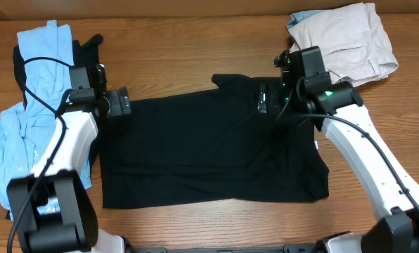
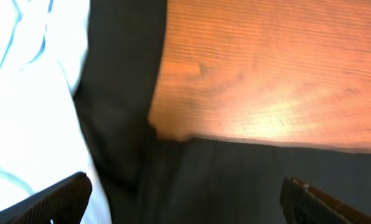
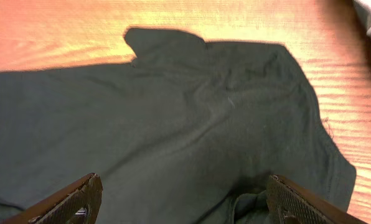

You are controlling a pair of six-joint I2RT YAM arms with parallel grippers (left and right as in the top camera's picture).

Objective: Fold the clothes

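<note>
One black T-shirt (image 1: 209,151) lies flat on the table (image 1: 195,225), and at its far edge our two sets of jaws hang spread, pinching nothing: left jaws at the left corner, right jaws over the bunched sleeve. We fear the left snagging the one light blue shirt (image 1: 34,91) beside it; one pair of beige trousers (image 1: 346,42) lies far right.

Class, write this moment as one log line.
black T-shirt spread on table | left claw open at its edge | right claw open over it
</note>
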